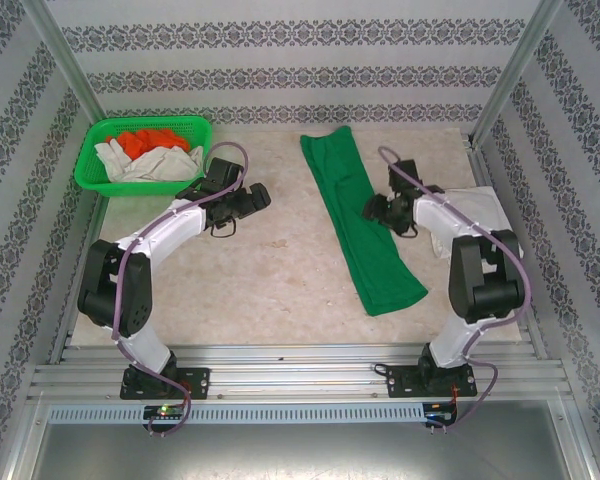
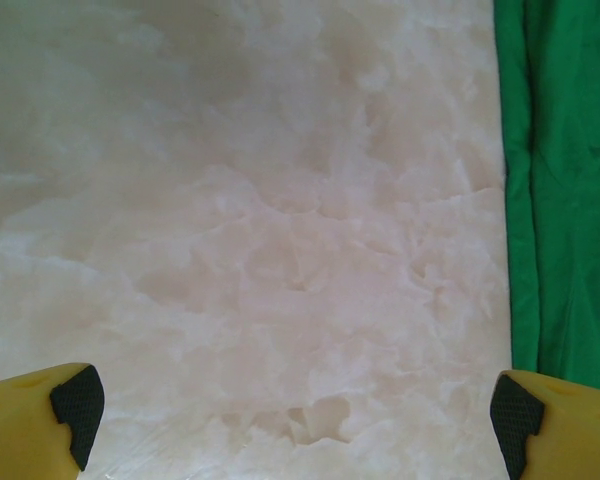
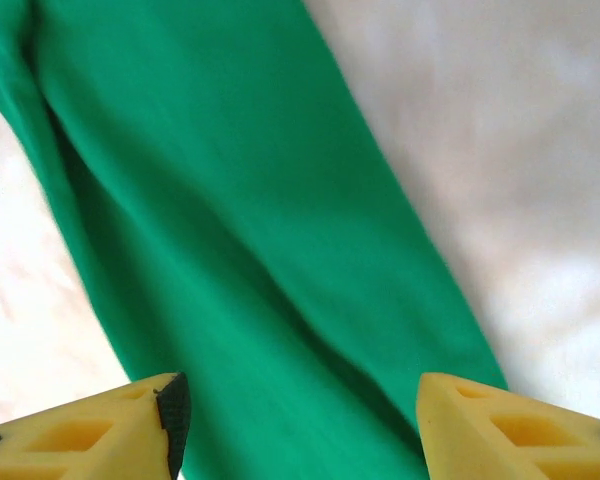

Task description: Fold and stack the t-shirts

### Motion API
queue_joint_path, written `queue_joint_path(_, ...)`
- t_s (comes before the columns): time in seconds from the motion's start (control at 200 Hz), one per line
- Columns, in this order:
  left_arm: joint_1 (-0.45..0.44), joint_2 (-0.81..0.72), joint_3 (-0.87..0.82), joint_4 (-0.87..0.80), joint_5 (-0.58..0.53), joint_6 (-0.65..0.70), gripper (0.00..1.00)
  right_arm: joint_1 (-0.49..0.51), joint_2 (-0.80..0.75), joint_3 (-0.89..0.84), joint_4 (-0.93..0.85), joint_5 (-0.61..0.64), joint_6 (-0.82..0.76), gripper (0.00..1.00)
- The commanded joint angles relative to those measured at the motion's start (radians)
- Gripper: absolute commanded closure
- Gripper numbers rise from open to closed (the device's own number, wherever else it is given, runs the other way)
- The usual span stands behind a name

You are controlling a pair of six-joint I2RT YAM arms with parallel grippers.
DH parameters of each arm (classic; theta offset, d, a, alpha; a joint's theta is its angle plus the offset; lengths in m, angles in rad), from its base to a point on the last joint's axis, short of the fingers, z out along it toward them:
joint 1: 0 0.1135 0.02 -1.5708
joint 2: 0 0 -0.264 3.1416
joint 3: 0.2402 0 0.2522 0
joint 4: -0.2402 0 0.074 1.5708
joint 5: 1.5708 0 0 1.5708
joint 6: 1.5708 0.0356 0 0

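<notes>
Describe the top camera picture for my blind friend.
A folded dark green t-shirt lies on a pale table between the left arm and right arm. A green basket, far left, holds off-white and orange shirts; another off-white shirt lies by the right arm.

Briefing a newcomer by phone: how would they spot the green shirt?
Start at the pale tabletop. Right of centre lies the green t-shirt, a long narrow strip. Unlike the white shirts and orange shirt crumpled in the basket, it lies flat.
</notes>
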Motion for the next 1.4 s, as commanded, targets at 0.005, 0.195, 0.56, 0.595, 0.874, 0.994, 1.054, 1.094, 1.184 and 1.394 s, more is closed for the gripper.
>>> queue_joint_path(0.005,-0.011,0.003,0.012,0.050,0.025,0.035,0.00,0.068,-0.069,-0.104,-0.041,0.043,-0.016,0.40)
queue_joint_path(0.195,-0.011,0.011,-0.014,0.088,0.044,-0.004,0.00,0.149,-0.047,-0.168,-0.036,-0.050,-0.001,0.41)
queue_joint_path(0.56,-0.010,-0.067,-0.069,0.032,-0.027,-0.012,0.00,0.299,0.322,0.177,-0.089,-0.216,-0.152,0.40)
queue_joint_path(0.595,-0.011,-0.080,-0.080,0.028,-0.032,-0.010,0.00,0.314,0.352,0.207,-0.077,-0.230,-0.161,0.40)
queue_joint_path(0.874,-0.008,-0.172,-0.139,-0.017,-0.108,0.023,0.00,0.435,0.494,0.529,-0.211,-0.173,-0.300,0.34)
queue_joint_path(0.994,-0.007,-0.176,-0.139,-0.014,-0.125,0.026,0.00,0.440,0.412,0.493,-0.178,-0.068,-0.319,0.24)
queue_joint_path(1.054,-0.006,-0.171,-0.138,-0.008,-0.135,0.028,0.00,0.441,0.333,0.407,-0.098,-0.012,-0.333,0.12)
queue_joint_path(1.094,-0.003,-0.169,-0.137,-0.001,-0.140,0.029,0.00,0.442,0.271,0.360,-0.059,0.025,-0.339,0.02)
queue_joint_path(1.184,0.010,-0.162,-0.136,0.013,-0.136,0.032,0.00,0.424,0.200,0.333,-0.074,0.035,-0.368,0.02)
queue_joint_path(1.394,0.051,-0.152,-0.141,0.041,-0.125,0.075,0.00,0.341,0.106,0.203,-0.078,-0.102,-0.354,0.02)
